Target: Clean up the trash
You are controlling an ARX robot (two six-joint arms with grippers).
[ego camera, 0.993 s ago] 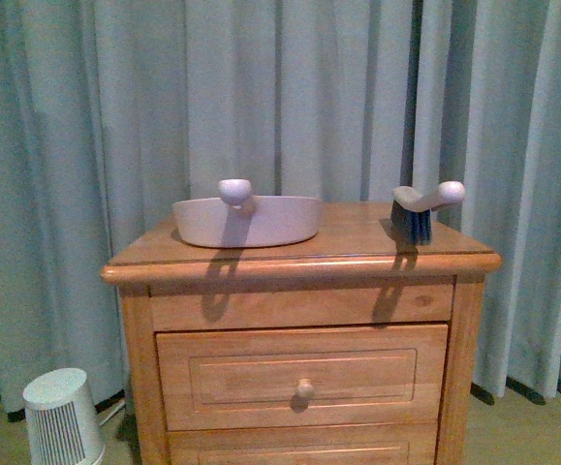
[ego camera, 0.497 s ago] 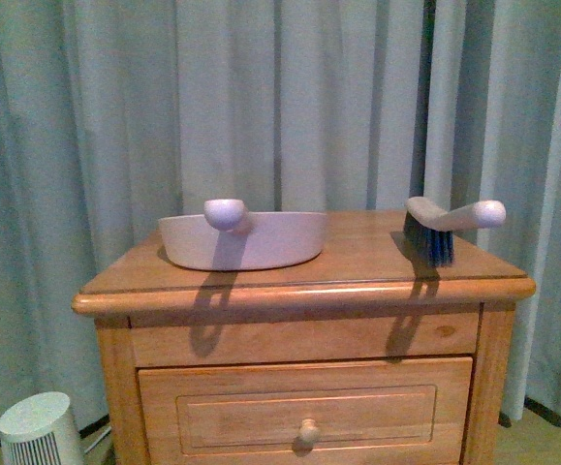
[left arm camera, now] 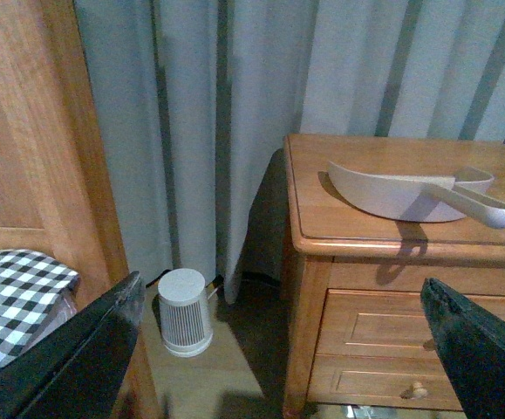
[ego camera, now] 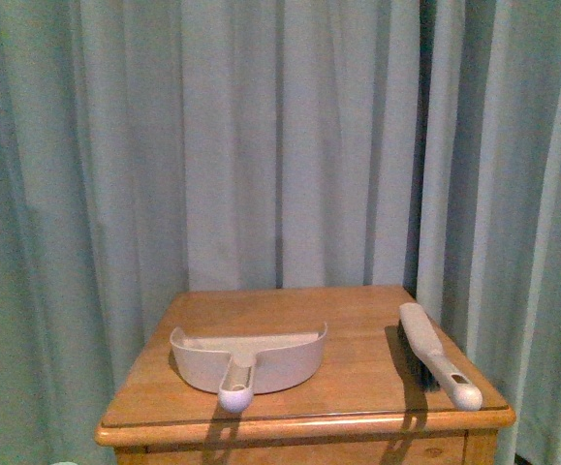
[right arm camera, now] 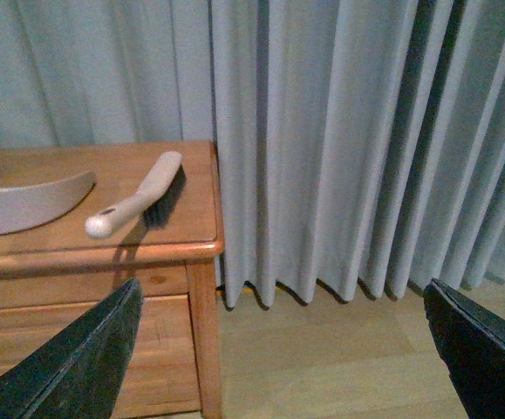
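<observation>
Dustpan (ego camera: 261,360) and brush (ego camera: 435,354) lie near the nightstand (ego camera: 358,387) edge; left hand (left arm camera: 280,292) and right hand (right arm camera: 283,291) gape wide.

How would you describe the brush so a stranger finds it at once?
Find the wooden nightstand before grey curtains. Two pale plastic things lie on top; the brush is nearer the right edge. Unlike the wide dustpan, it is slim with dark bristles.

Wooden table (ego camera: 353,389) set before grey-blue curtains (ego camera: 261,145). On top, pinkish-beige dustpan (ego camera: 282,366) at 9 o'clock, handle toward 6; brush (ego camera: 435,355) at 3 o'clock, well apart. On the floor beside the table, small white ribbed canister (left arm camera: 183,312); checked cloth (left arm camera: 12,288) near.
</observation>
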